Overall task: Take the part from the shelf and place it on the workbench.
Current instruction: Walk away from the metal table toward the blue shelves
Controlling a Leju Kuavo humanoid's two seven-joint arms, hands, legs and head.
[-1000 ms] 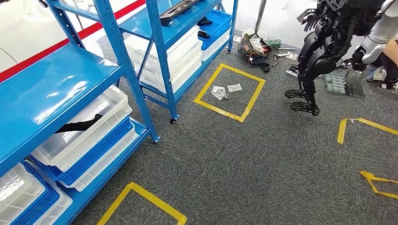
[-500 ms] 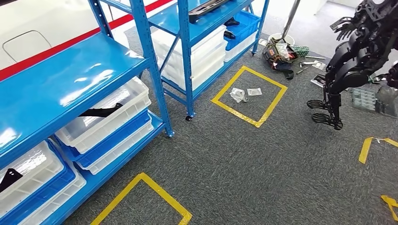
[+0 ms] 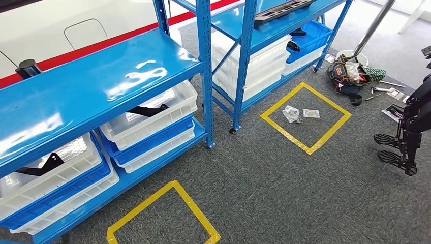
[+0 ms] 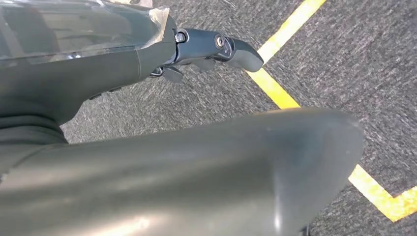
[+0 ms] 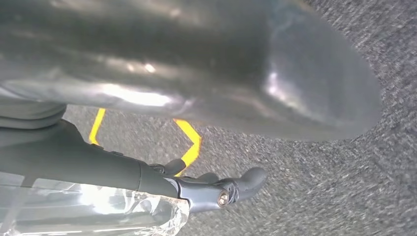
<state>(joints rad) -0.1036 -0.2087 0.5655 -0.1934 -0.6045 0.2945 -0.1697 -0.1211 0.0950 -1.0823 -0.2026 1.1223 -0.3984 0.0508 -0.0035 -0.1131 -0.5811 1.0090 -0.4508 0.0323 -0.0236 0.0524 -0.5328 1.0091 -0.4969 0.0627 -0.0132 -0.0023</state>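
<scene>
A black part (image 3: 147, 110) lies in a white bin (image 3: 178, 104) under the near blue shelf (image 3: 101, 86). Another black part (image 3: 40, 165) lies in the white bin further left. On the far rack's shelf rests a long black part (image 3: 289, 7). My left hand (image 4: 206, 49) hangs over the grey carpet beside a yellow tape line, with its thumb out and nothing in it. Low over the carpet, my right hand (image 5: 216, 189) is likewise empty, its fingers apart.
Two blue racks with stacked white and blue bins fill the left and back. Yellow tape squares (image 3: 305, 118) (image 3: 162, 218) mark the carpet; small plastic bags (image 3: 292, 113) lie in the far one. Another robot's dark legs (image 3: 406, 137) stand at the right, past a tool bag (image 3: 350, 76).
The whole view has swung: racks and tape squares slid rightward, and the other robot has drifted to the right edge. That is my camera turning; nothing on the shelves has moved.
</scene>
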